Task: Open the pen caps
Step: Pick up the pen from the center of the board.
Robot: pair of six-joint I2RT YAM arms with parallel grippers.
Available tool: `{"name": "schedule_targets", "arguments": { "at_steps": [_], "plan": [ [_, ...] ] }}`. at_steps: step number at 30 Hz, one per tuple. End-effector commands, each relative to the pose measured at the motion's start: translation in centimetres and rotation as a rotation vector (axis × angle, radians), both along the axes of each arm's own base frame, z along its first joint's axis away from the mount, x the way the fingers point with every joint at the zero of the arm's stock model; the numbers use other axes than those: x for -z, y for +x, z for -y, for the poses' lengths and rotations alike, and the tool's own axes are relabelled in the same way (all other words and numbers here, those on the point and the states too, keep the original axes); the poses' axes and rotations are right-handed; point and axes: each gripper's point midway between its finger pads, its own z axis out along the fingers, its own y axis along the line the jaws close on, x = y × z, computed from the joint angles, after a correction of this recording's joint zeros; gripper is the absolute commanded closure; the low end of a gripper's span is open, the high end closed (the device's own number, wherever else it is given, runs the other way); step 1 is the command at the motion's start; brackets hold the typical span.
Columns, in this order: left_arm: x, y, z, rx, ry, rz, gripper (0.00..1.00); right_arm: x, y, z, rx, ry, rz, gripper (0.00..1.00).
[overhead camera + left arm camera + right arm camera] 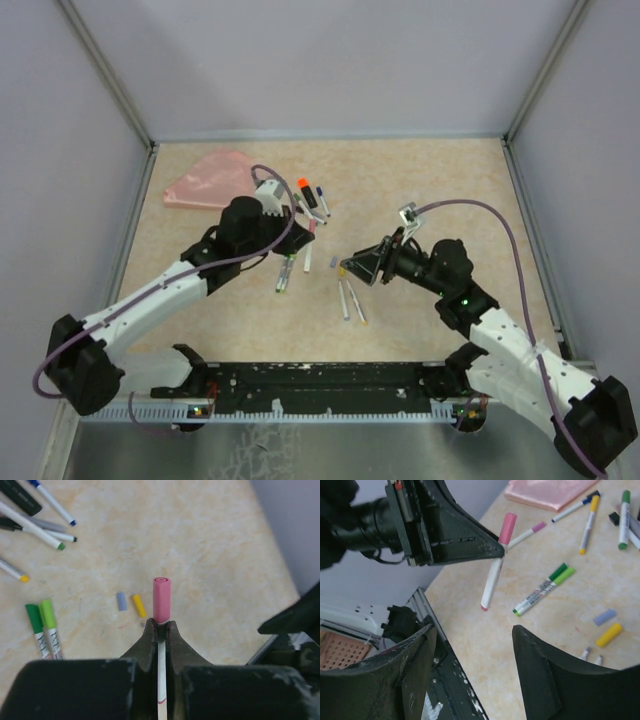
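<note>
**Containers.** You have one container, the pink pouch [208, 180]. It lies flat at the far-left corner of the table [450, 190]. Whether it holds anything cannot be told.

**Edges and room.** Grey walls [320, 60] close the table on its left, far and right sides. The two claws face each other near mid-table and do not touch. On the surface under that gap lie a loose grey-blue cap [121, 601] and a loose yellow cap [138, 605], side by side but apart. Two green pens [42, 622] lie pressed together near them, on the left arm's side. More pens are bunched just right of the pouch.

**Task item.** Your left claw [160, 626] is clamped on a thin white barrel [161, 680], just behind the pink cap [161, 600]. That cap is still seated on the pen and stands above the fingertips. The pen's long axis runs across the claw's fingers, with the cap pointing up and toward the far side of the table. The right wrist view shows the pen tilted and clear of the table, cap end high and bare end low.

Your right claw [474, 630] has its jaws spread wide. It holds nothing and sits short of the pen.
</note>
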Motion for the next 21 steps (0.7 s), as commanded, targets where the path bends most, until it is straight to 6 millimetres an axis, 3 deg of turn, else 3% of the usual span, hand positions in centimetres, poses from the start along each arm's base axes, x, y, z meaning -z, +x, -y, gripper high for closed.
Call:
{"name": "schedule_targets", "arguments": {
  "at_steps": [1,7,13,21],
  "plan": [
    [-6.9,-1.9,1.1,0.063,-0.359,0.183,1.0,-7.6,-0.2,-1.4,-0.084,0.15,0.132,0.37],
    [-10.1,-4.0,-0.1,0.058,-0.568,0.264,1.0,-8.0,-0.8,-3.8,-0.177,0.135,0.068,0.36],
    [-10.8,-5.0,1.0,0.133,-0.633,0.231,1.0,-6.8,-0.6,-5.4,-0.177,0.046,0.028,0.36],
    [-11.2,-5.6,2.0,0.199,-0.678,0.204,1.0,-5.8,-0.2,-5.7,-0.155,0.01,-0.004,0.36]
  ]
}}
